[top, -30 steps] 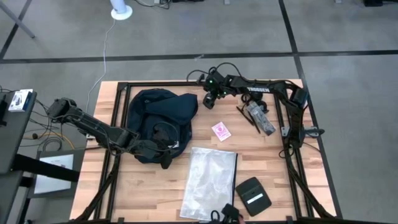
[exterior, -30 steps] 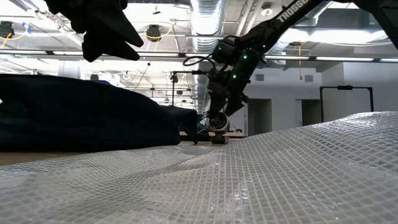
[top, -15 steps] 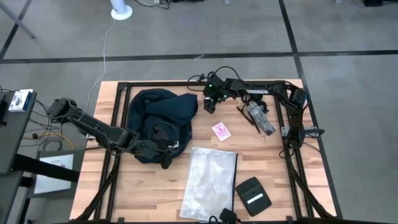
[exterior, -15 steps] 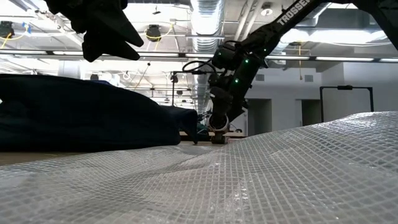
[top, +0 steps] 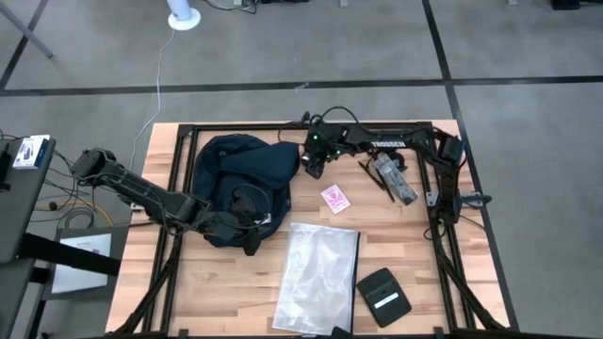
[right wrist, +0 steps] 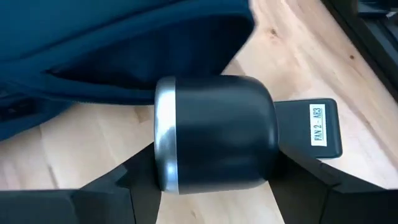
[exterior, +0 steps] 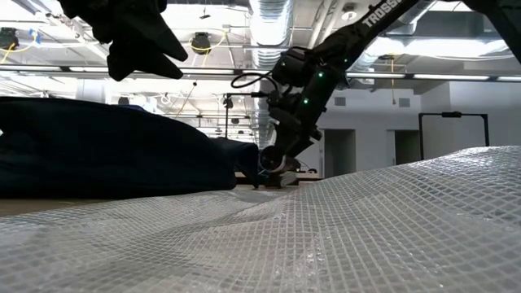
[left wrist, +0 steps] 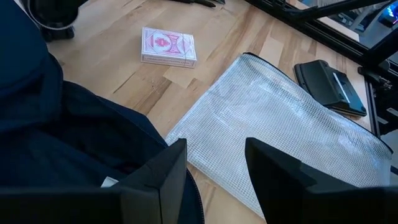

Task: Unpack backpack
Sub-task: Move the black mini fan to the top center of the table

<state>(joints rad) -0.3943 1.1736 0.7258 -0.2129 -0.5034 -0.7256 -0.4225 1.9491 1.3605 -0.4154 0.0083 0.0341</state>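
The right gripper (right wrist: 211, 186) clamped a black cylinder (right wrist: 214, 142) just beside the backpack (top: 240, 174) — its dark flap close ahead. The left gripper (left wrist: 214, 168) stood open, empty, at the backpack's near edge.

Two matte black jointed arms of tubular links. The right arm carries white "TROSSEN" lettering along its forearm, green indicator lights near the wrist, and looping black cables. Each wrist ends in flat, angular black fingers.
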